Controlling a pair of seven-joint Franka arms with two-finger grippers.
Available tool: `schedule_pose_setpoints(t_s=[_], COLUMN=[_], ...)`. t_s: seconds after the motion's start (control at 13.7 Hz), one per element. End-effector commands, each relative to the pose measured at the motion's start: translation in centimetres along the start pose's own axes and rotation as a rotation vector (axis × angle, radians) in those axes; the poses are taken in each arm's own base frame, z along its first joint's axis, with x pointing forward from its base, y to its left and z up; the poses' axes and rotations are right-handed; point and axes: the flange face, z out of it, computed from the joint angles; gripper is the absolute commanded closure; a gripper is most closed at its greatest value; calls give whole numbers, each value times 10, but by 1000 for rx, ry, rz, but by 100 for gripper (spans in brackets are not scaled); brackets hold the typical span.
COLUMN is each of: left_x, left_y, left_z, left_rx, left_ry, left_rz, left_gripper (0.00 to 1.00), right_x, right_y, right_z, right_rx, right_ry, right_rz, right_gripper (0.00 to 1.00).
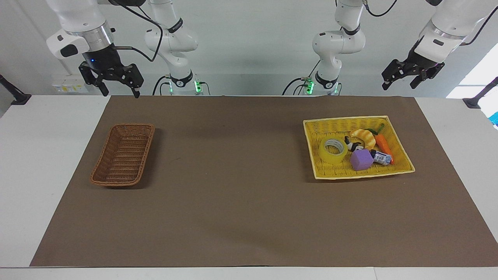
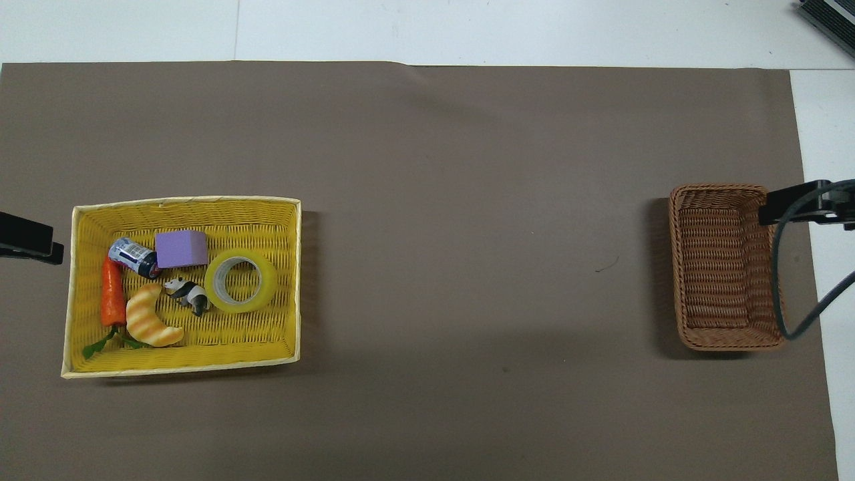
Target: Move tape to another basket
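Nothing is moved yet: the tape (image 1: pixel 333 150) lies in the yellow basket (image 1: pixel 400 168) at the frame's right, the brown basket (image 1: pixel 123 154) at its left is empty, and the left gripper (image 1: pixel 408 79) and right gripper (image 1: pixel 116 87) hang open, holding nothing.

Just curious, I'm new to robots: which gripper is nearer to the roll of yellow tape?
Left. The left gripper hangs raised at the tape's end of the table, near the yellow basket. The right gripper hangs raised at the brown basket's end.
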Motion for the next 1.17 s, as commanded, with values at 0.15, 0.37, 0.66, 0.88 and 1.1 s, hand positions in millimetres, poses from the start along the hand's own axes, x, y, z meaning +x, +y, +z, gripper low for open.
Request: schedule_pose_setpoints(t_s=[0.15,0.37,0.66,0.88,1.1], left_x=[-6,-9,-13,-13,-13], left_y=[-1,-5,-8,-10,-9], left_z=[-6,-2,2,2,2], left_rx=[9,9,3,-8,-8], left_ry=[-15,-24,-24,-23,-25], left_rz=[1,-2,-13,-21,-23], left_gripper=[0,0,0,0,0], right_x=[-4,-4,-4,-4,-4], right_y=[3,3,3,3,3], right_z=[-1,0,0,0,0], right_rx=[22,22,22,22,22], right_ry=[10,8,8,8,8], right_rz=[-16,-16,-16,-16,-16], right_gripper=[0,0,0,0,0])
